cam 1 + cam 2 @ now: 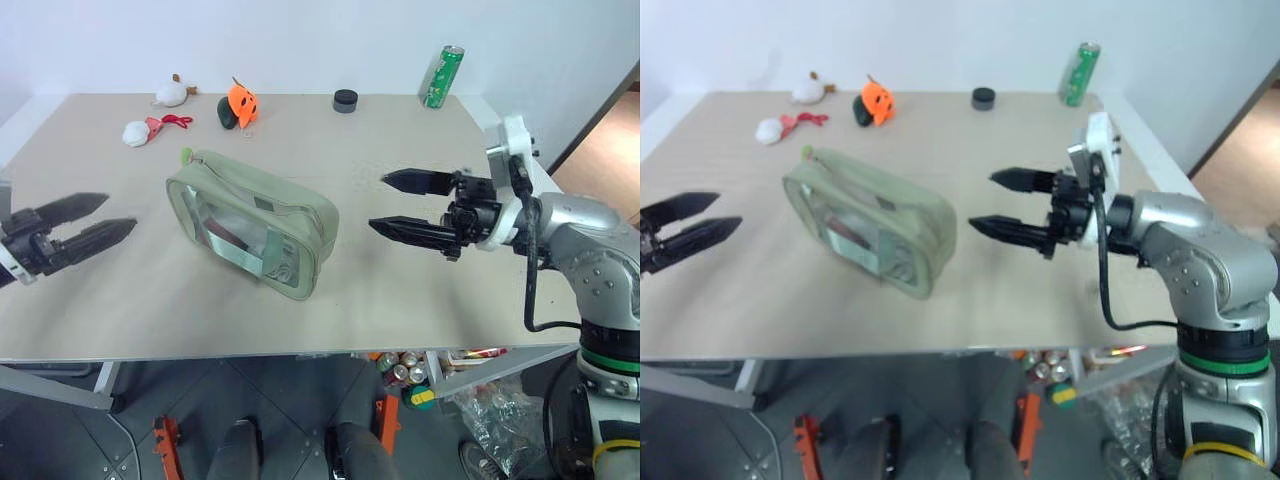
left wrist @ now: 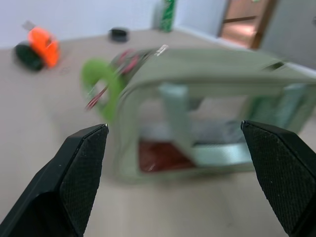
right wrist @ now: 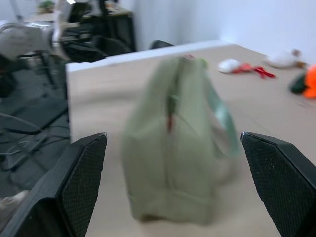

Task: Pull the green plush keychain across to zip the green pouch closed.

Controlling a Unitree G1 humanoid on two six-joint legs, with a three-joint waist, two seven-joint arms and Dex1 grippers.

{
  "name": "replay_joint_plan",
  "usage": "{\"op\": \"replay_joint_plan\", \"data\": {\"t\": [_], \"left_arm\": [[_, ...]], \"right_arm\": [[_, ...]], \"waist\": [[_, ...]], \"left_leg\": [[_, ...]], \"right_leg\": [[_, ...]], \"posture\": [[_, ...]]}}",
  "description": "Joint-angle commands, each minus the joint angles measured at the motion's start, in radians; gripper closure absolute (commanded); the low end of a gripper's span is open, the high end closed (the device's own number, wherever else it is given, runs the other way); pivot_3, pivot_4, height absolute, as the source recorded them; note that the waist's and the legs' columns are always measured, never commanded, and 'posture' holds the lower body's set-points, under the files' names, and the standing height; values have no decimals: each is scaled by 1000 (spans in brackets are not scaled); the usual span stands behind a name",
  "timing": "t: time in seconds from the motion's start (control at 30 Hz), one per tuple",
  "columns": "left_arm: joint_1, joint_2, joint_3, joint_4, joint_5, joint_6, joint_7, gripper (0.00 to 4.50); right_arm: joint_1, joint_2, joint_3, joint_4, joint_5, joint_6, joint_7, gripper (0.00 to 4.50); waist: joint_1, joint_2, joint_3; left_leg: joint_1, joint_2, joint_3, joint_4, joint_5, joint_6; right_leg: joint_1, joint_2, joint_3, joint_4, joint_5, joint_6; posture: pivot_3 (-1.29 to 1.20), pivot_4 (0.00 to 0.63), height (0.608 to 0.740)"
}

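Standing near the middle of the table [image 1: 420, 280], the green pouch [image 1: 252, 225] rests on its base with its clear window facing the robot and its long axis running diagonally, from a far end on the robot's left to a near end toward the right. The green plush keychain [image 1: 186, 155] sits at the far-left top corner of the pouch, at that end of the zipper line; in the left wrist view it appears as a lime-green loop [image 2: 101, 88] hanging just off the corner. Closing the zip therefore appears to call for a pull along the top edge, from that corner toward the near-right end. The left gripper [image 1: 100, 218] hovers above the table to the left of the pouch, fingers spread and empty, pointing toward the pouch, and is judged the nearer tool to the keychain. The right gripper [image 1: 400, 204] hovers beside the pouch's near-right end, also spread and holding nothing, pointing at that end face; it is well placed to brace the pouch. Neither gripper touches pouch or keychain. Whether the zipper is partly closed cannot be determined.
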Motion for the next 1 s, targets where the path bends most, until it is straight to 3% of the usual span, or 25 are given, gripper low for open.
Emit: {"op": "replay_joint_plan", "data": {"t": [0.03,0.17,0.33,1.0], "left_arm": [[-56,33,-13,-79,-56,20,-20,38],[-127,4,-20,-111,-141,83,34,38],[-70,-18,-20,-202,-153,48,-9,38],[2,-43,-32,-265,-144,-10,-5,38]], "right_arm": [[-91,33,83,-63,-2,-1,6,0],[-140,88,221,-48,-109,-64,11,0],[-156,119,326,7,-237,-154,40,0],[-156,197,410,115,-445,-263,69,0]], "waist": [[0,0,0],[-1,0,0],[-1,0,0],[-1,0,0]], "left_leg": [[0,0,0,0,0,0],[0,2,-1,1,0,0],[0,2,0,2,0,0],[0,3,0,7,0,0]], "right_leg": [[0,0,0,0,0,0],[0,3,0,1,1,0],[0,4,2,1,1,0],[0,5,3,2,3,-1]], "posture": [[0,150,740],[0,150,740],[0,150,740],[0,150,740]]}}
